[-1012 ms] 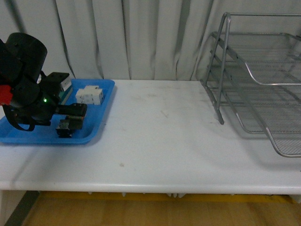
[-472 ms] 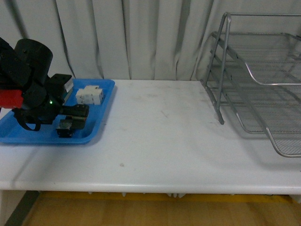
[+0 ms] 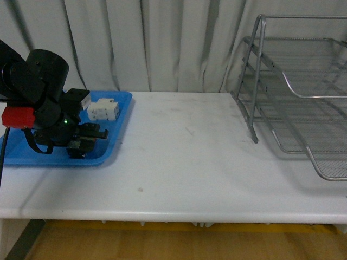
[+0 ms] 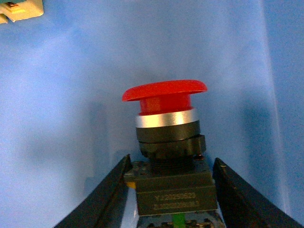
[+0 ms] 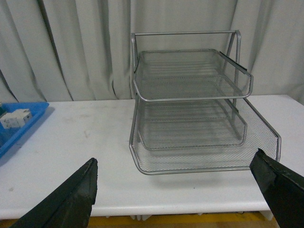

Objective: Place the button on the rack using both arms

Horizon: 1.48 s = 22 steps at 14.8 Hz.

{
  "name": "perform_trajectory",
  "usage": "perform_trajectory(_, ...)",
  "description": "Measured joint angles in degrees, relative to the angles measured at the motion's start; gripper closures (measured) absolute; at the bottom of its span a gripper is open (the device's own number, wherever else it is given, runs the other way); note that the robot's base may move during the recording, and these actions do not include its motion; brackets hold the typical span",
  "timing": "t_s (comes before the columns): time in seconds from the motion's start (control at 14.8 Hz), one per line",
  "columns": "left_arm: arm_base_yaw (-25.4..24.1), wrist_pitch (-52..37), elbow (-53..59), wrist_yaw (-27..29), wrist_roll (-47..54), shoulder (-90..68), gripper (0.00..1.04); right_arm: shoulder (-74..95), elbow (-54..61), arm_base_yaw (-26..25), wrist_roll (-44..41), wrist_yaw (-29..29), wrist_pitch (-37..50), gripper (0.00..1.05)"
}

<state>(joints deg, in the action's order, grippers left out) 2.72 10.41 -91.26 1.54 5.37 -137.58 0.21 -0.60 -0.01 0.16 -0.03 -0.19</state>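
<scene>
Left gripper (image 4: 173, 192): hovers low in the blue tray (image 3: 115, 138), jaws set close along both sides of the button (image 4: 164, 90). Cannot tell whether the fingers (image 4: 107, 194) actually press on it.

Button: stands between the left gripper's jaws, red mushroom cap pointing away from the wrist, silver collar beneath the cap, dark blocky body lowest and bearing a line of small print.

White terminal block (image 3: 104, 109): lies in the same tray, just beyond the left gripper's tips.

Right gripper (image 5: 175, 192): jaws spread wide, nothing between them, raised above the worktop (image 3: 190, 162) and facing the rack (image 5: 190, 99).

Rack: silver wire mesh on a tube frame, two tiers, directly ahead of the right gripper and well apart from the left one.

Surface: white worktop, lightly scuffed and speckled, carries tray and rack at opposite ends.

Room: pale pleated curtain (image 3: 162, 43) hangs behind the whole worktop; wood-toned floor (image 3: 162, 244) shows below its front edge.
</scene>
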Motion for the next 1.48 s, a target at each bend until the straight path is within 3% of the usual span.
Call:
perform_trajectory(0.07, 0.07, -0.13, 0.0, -0.02, 0.0, 0.0, 0.62, 0.0, 0.0, 0.0, 0.0, 0.0, 0.0, 0.06)
perform_trajectory(0.2, -0.09, -0.87, 0.28, 0.0, 0.04, 0.57, 0.68, 0.0, 0.0, 0.0, 0.0, 0.0, 0.0, 0.06)
perform_trajectory(0.54, -0.39, -7.28, 11.3, -2.27, 1.55, 17.59, 0.69, 0.0, 0.0, 0.0, 0.0, 0.0, 0.0, 0.06)
perform_trajectory(1.01, -0.72, -9.33, 36.59, -4.35, 3.85, 50.82, 0.69, 0.0, 0.0, 0.0, 0.0, 0.0, 0.0, 0.06)
perform_trajectory(1.48, -1.53, -10.93, 42.29, -3.58, 3.87, 54.31, 0.69, 0.0, 0.0, 0.0, 0.0, 0.0, 0.0, 0.06)
